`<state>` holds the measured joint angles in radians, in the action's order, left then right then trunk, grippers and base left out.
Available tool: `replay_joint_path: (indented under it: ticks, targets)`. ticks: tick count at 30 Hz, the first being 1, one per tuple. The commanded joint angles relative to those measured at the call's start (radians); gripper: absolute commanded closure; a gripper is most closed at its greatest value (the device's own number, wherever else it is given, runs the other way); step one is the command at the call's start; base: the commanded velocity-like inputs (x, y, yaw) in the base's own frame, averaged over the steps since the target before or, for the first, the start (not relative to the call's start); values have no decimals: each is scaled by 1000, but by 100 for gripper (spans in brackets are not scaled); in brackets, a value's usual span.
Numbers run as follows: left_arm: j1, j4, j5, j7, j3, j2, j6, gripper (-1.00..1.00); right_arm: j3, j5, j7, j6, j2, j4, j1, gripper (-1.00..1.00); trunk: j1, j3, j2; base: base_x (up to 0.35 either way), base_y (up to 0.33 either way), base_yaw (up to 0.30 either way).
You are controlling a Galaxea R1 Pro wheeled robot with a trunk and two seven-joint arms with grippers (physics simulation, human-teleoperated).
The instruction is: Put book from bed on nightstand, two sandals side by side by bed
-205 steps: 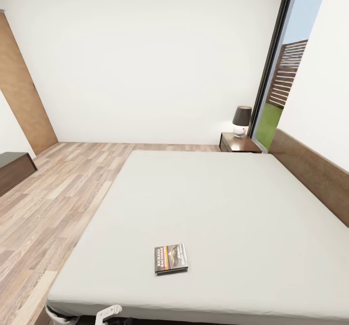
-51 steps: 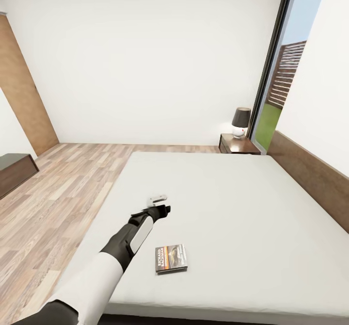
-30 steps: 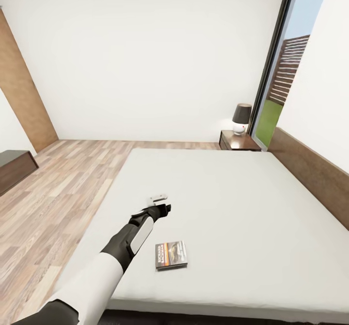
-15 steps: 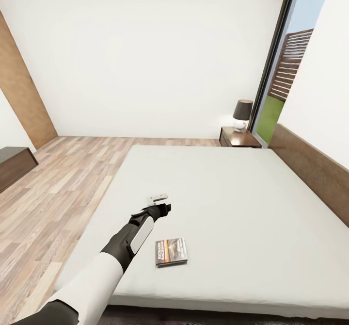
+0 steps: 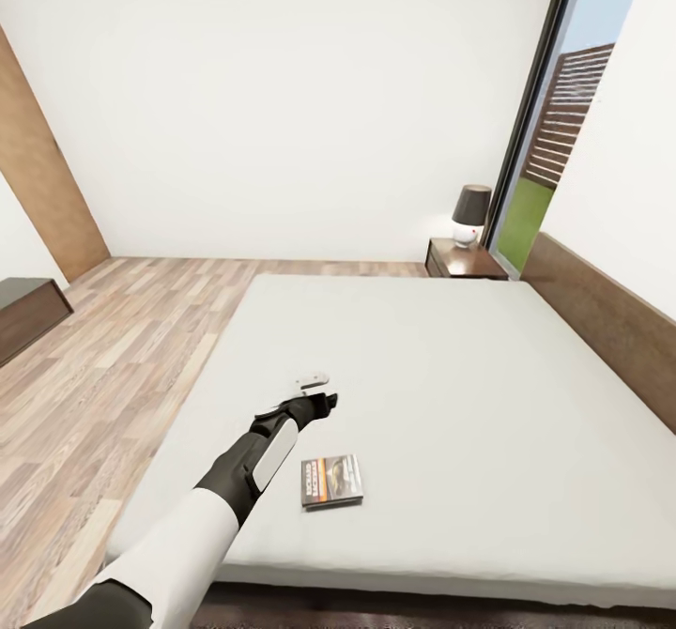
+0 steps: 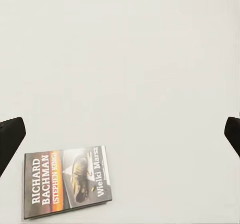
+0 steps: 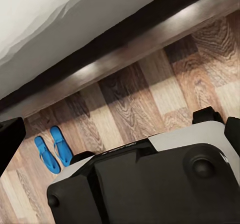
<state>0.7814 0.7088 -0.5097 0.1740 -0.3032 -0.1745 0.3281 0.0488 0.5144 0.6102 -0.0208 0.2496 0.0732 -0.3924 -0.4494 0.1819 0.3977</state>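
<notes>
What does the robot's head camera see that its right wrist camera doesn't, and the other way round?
Head view: the small dark paperback book lying on the mattress, the left gripper above the mattress beyond it, the dark brown nightstand with a dark-shaded lamp, and the tall window.
Right wrist view: two bright blue flip-flop sandals side by side on the floor.
Both: the light grey mattress and the wood-plank floor.

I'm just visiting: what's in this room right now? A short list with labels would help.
bed: large grey mattress
book: flat on the mattress near the foot edge
left hand: open, above the mattress, beside the book, not touching it
nightstand: far corner by the window, lamp on top
sandals: two blue ones, side by side on the wood floor
</notes>
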Motion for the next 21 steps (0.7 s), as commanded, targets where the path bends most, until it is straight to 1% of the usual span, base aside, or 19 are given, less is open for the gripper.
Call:
replay_joint_path:
  ticks: [1, 7, 8, 11, 14, 21]
  targets:
    - [1, 1, -11, 5, -2, 0, 3, -100, 5, 4, 6, -2, 0, 4, -2, -100, -1, 4, 2, 0, 0, 0]
    - [1, 1, -11, -86, -2, 0, 4, -100, 5, 4, 6, -2, 0, 4, -2, -100, -1, 13, 2, 0, 0, 0]
    - [1, 0, -11, -115, -1, 0, 4, -100, 5, 4, 6, -2, 0, 4, -2, -100, -1, 15, 2, 0, 0, 0]
    - [0, 0, -10, -153, -1, 0, 5, -100, 5, 4, 5, -2, 0, 4, -2, -100, -1, 19, 2, 0, 0, 0]
    - [0, 0, -9, -170, -1, 0, 5, -100, 5, 3, 5, -2, 0, 4, -2, -100, -1, 24, 2, 0, 0, 0]
    - [1, -1, -9, -175, -1, 0, 5, -100, 5, 4, 6, -2, 0, 4, -2, -100, -1, 35, 2, 0, 0, 0]
